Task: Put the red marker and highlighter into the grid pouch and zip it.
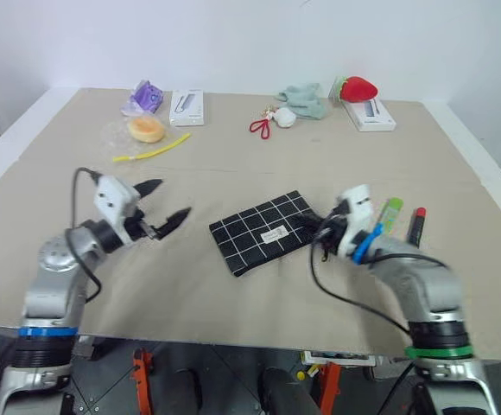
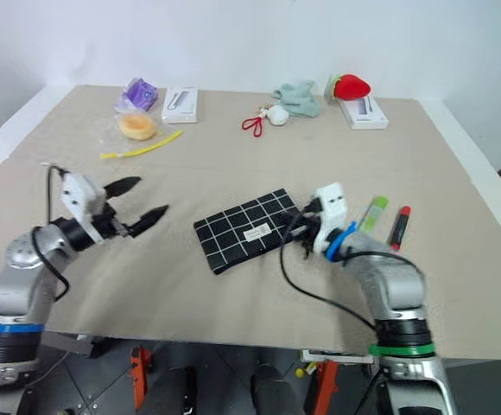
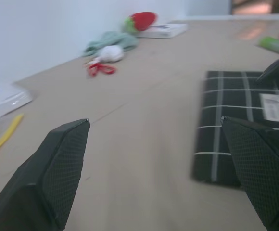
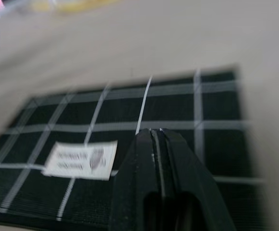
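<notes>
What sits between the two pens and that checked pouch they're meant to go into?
The robot's right arm does: its right gripper sits with fingers shut at the flat black grid-lined fabric pouch's near edge, between it and the light-green highlighter and red-capped black marker. No other object lies there.

Matt woven cloth grid pouch (image 1: 263,232)

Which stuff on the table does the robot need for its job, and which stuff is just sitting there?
Needed:
- grid pouch
- red marker
- highlighter

Just lying about:
- strawberry plush
- green cloth
- red loop keychain
- yellow strip
- two white boxes
- purple toy
- round orange thing
</notes>
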